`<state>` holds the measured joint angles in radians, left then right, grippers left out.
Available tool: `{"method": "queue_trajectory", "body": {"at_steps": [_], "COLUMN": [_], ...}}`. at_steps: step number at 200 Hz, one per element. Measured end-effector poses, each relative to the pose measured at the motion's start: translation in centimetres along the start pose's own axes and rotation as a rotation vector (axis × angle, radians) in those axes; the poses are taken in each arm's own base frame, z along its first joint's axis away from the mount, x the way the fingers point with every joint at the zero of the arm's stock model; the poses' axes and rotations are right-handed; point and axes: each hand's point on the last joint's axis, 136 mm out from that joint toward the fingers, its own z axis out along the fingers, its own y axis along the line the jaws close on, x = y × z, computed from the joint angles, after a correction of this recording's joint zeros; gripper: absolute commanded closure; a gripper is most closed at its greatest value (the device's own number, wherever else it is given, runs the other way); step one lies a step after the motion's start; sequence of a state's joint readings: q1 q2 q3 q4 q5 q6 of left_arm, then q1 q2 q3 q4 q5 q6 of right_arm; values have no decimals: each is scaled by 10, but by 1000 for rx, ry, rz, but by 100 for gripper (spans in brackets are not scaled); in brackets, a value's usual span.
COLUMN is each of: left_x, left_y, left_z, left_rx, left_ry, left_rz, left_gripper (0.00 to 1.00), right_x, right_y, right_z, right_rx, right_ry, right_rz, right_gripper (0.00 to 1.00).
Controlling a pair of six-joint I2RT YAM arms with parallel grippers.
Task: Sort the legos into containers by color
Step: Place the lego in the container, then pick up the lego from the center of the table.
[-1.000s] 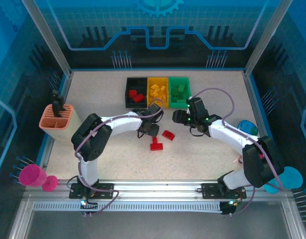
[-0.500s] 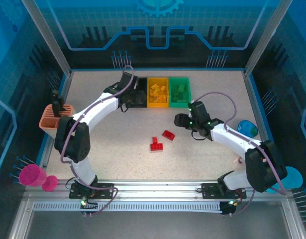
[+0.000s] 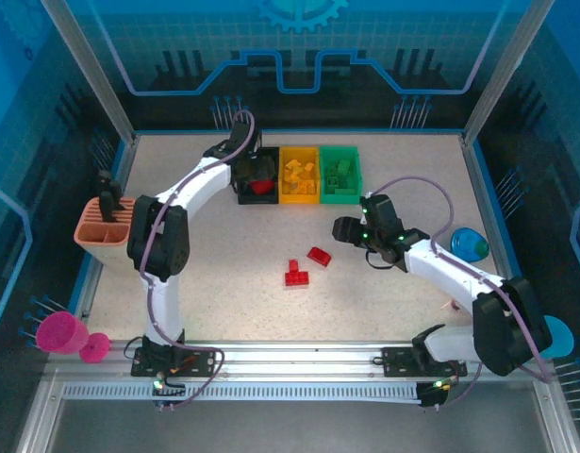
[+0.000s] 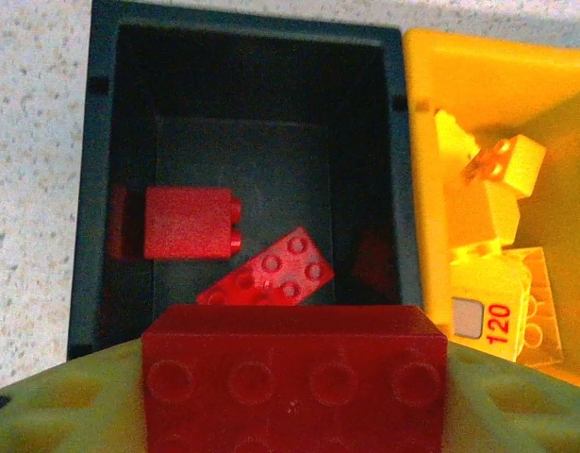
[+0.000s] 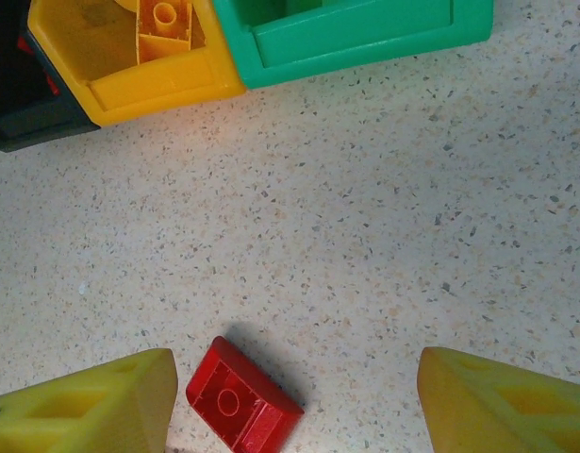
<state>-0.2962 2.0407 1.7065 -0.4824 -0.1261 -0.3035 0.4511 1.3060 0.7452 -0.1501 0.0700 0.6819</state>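
Desk [image 5: 384, 245]: matt, speckled stone-look top with a fine grain. Black bin [image 4: 242, 19], yellow bin [image 4: 478, 75], green bin [image 5: 365, 42]: smooth moulded plastic with a soft sheen. Red bricks [image 4: 290, 368]: hard glossy plastic, studs catch the light. Yellow bricks [image 4: 488, 208]: same plastic, shiny. Right hand [image 5: 297, 377] fingers [image 5: 82, 406]: yellow-green plastic, matt. Front rail [image 3: 299, 351]: bare brushed metal. Pink holder [image 3: 106, 231]: matt, looks plastic.
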Motion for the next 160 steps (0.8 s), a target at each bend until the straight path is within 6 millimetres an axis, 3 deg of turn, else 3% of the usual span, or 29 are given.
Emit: {"method": "queue_trajectory", "body": {"at_steps": [15,53,79,127,160], "left_x": [-9,-15,1,26,65], "left_y": [-4,-6,0,1,-6], "left_z": [-1,-9,-28,-91,-104], "left_rx": [5,16,21,76,105], "left_ry": [-13,-36,-28,-95,-75], "left_rz": [1,5,4,1,37], "left_gripper": [8,5,5,6,6], "right_x": [0,3,7,29,43], "right_y": [1,3,5,8,16], "right_z": [-2,-6,-7,1,14], "right_rx": [-1,-5,-2,23,43], "right_ry": [-1,4,15,92,177], "right_rz": [-2,-9,-24,-113,-218], "right_gripper": [31,31,31,23,22]}}
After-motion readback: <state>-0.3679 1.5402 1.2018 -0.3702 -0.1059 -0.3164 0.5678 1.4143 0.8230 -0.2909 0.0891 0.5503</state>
